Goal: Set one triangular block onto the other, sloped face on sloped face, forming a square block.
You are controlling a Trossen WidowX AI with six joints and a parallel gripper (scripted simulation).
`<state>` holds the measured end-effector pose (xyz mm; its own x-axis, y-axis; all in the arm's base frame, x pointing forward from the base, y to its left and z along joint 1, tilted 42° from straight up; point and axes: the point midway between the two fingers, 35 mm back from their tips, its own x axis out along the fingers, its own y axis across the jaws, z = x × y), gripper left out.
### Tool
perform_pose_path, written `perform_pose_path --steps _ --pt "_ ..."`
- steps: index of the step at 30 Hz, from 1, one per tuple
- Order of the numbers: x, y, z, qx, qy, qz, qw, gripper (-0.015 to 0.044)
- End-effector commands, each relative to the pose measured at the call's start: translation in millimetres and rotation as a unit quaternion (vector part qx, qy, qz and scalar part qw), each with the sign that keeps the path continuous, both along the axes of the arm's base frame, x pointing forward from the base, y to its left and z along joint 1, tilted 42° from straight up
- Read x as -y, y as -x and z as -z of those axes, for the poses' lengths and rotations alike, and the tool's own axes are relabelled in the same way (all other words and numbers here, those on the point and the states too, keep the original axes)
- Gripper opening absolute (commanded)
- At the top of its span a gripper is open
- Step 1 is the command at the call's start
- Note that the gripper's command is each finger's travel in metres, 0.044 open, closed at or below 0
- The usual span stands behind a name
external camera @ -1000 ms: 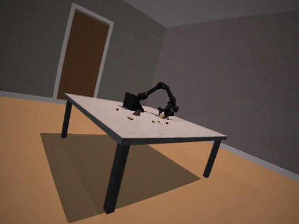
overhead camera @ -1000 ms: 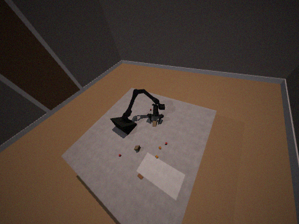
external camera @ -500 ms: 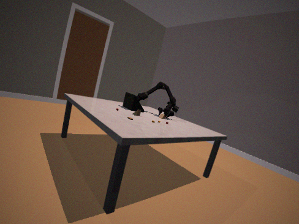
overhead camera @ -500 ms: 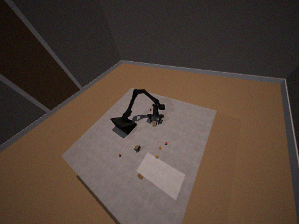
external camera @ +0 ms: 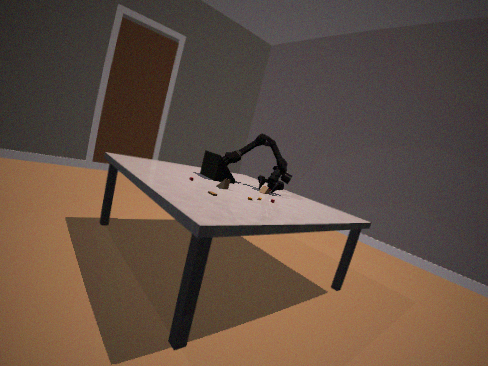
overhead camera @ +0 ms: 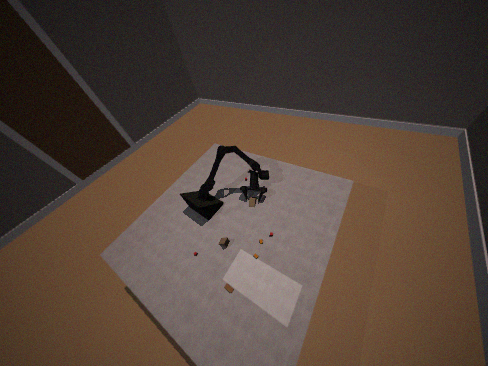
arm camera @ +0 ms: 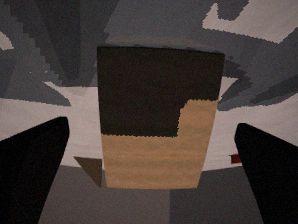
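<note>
One triangular block rests on the table by the hand, its light wooden face partly in dark shadow in the wrist view. My gripper is open and empty, with one finger on each side of this block in the wrist view and a gap at both sides. Whether the fingertips are level with it is hard to tell. The other triangular block stands apart on the table, darker brown. The two blocks are not touching.
Small red cubes and orange cubes lie about the table. A flat orange-brown piece lies beside a pale rectangle. Another red cube lies behind the hand.
</note>
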<state>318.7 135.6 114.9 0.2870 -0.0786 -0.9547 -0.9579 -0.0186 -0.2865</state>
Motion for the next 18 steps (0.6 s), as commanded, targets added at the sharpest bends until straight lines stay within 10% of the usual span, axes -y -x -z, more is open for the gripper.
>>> perform_pose_path --steps 1,14,18 --pt "-0.6 0.2 2.0 -0.003 0.000 -0.002 1.000 0.0440" --pt "-0.6 0.2 2.0 -0.003 0.000 -0.002 1.000 0.0440" --pt "0.0 0.0 0.0 0.000 0.000 0.000 1.000 0.0335"
